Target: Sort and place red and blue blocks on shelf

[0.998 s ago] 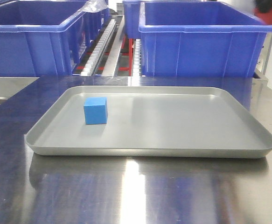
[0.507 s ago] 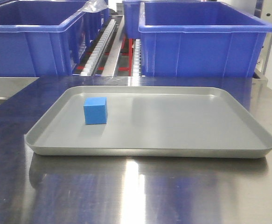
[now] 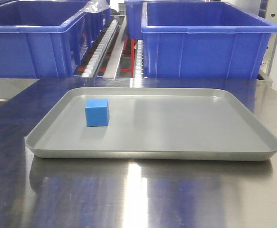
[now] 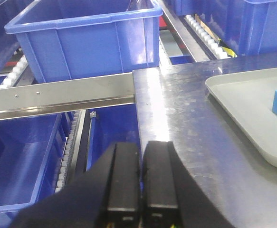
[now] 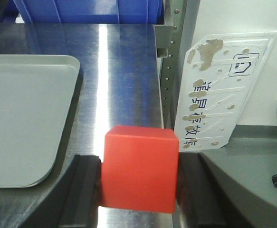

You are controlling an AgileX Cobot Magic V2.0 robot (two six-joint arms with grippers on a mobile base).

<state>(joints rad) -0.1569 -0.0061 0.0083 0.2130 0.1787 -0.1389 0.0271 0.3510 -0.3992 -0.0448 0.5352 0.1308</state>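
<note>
Right claw [image 5: 138, 190] is pinching the red block [image 5: 140, 168].
Left claw [image 4: 140, 180] is sitting pressed together; blue block [image 3: 97, 112] is lying in the tray [image 3: 176, 155]; placing red on the shelf [image 4: 57, 97] is seemingly coming next.

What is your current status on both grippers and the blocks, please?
Left gripper shut, empty. Right gripper shut on red block. Blue block sits on tray. Nothing seen blocking.

Shiny steel tabletop [image 3: 57, 199] fills the foreground, a bright streak of light [image 3: 136, 190] running down its middle; big dark-blue bins [image 3: 207, 47] line up behind, and off right, a white wall [image 5: 214, 19] behind a peeling, worn sign [image 5: 219, 90]
</note>
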